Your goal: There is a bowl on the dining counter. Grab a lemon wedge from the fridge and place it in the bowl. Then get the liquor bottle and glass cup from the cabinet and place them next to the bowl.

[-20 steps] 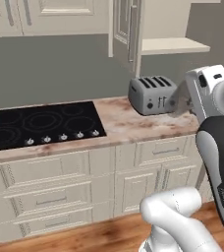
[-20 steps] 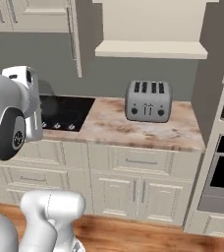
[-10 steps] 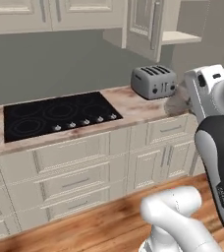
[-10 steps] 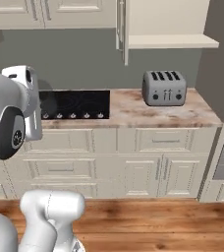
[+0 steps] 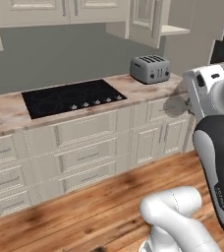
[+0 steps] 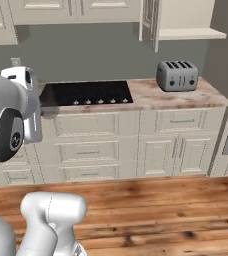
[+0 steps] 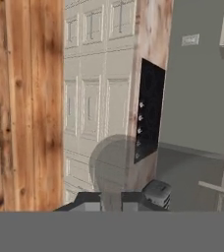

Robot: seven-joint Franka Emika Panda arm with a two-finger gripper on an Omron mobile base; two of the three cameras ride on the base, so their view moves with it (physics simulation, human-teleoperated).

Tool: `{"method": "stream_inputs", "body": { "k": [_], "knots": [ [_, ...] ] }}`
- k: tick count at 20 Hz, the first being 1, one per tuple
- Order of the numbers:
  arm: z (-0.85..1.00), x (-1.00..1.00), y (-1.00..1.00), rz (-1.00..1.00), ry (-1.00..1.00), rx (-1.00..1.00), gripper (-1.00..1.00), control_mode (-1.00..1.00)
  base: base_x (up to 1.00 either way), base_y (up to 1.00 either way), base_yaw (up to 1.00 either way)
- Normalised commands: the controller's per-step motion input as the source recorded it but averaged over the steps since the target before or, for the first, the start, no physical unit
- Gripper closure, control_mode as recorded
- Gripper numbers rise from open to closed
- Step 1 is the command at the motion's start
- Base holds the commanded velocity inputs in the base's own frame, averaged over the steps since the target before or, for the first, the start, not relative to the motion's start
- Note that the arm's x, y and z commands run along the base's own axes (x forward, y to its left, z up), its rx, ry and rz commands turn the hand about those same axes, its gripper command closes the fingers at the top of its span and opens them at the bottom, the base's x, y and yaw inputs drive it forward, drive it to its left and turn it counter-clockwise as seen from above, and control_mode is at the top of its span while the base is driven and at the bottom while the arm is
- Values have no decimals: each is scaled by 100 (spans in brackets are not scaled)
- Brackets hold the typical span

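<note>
Gripper (image 7: 112, 201) jaws closed on the glass cup (image 7: 115, 170), a grey see-through tumbler also showing beside the wrist in the left base view (image 5: 175, 105). Past it, wood floor (image 6: 161, 200) and cream base units (image 6: 136, 150). Then marbled worktop (image 6: 151, 95) with black cooktop (image 6: 86, 92) and grey toaster (image 6: 177, 75). Farthest, the cabinet (image 6: 178, 22), door open, cream shelf bare.
</note>
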Motion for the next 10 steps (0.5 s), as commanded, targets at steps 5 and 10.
{"method": "stream_inputs", "body": {
  "k": [5,10],
  "knots": [
    [0,0,0,0,0,0,100,100,-100,35,-11],
    [0,0,0,0,0,0,100,100,-100,24,-9]
  ]
}}
